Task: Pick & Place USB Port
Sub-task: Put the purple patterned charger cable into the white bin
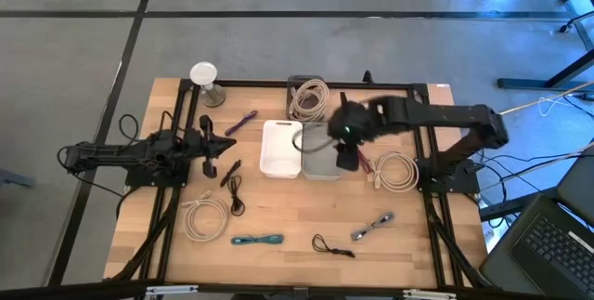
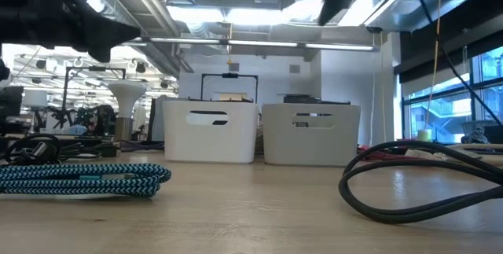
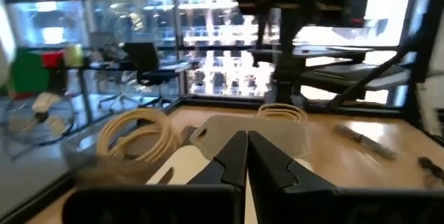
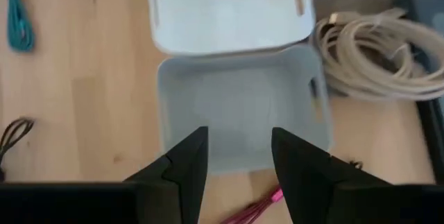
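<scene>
Wooden table, coiled cables, two bins

I'm working in a big open lab or workshop: exposed ceiling ducts and strip lights overhead, rows of benches behind, tall windows, a laptop beside my table.

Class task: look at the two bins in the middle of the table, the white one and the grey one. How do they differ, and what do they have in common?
Colour: the white bin is bright white, the grey bin a dull grey.
Position: the white bin sits nearer the left arm, the grey bin nearer the right arm.
Gripper: the right gripper hangs over the grey bin, fingers apart; none is over the white bin.
Shared: both are rectangular, side by side, with handle slots.
</scene>
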